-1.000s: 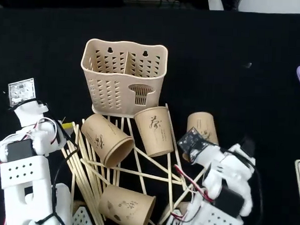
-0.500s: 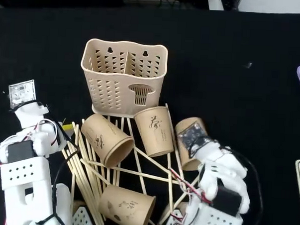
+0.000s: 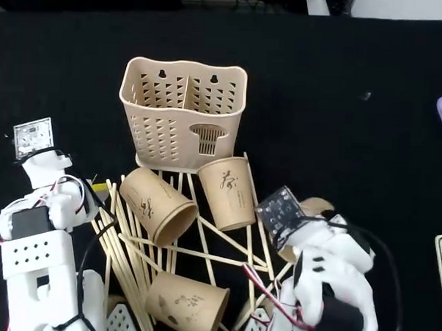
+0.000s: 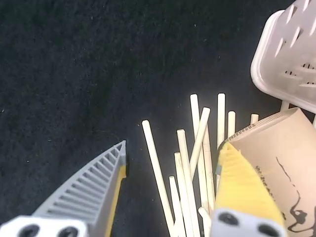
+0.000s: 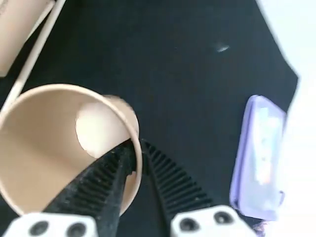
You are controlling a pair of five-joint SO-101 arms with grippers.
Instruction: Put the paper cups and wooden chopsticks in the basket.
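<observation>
Near the front left corner of the black table [image 3: 342, 83], the left gripper [image 4: 173, 145] gapes open, its grey and yellow fingers on either side of the tips of the pale wooden chopsticks [image 3: 129, 242] fanned along the front edge. The beige perforated plastic basket [image 3: 183, 112] stands upright mid-table. In front of it are a lying brown paper cup [image 3: 157, 205] and a tilted paper cup [image 3: 231, 191]. A front paper cup [image 3: 189, 305] rests on the sticks. Rightward, the right gripper [image 5: 136, 145] is clenched on the rim of a fourth paper cup [image 5: 64, 143].

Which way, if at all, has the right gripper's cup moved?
Yes: the paper cup in the right gripper shifted away from the basket, toward the arm.
</observation>
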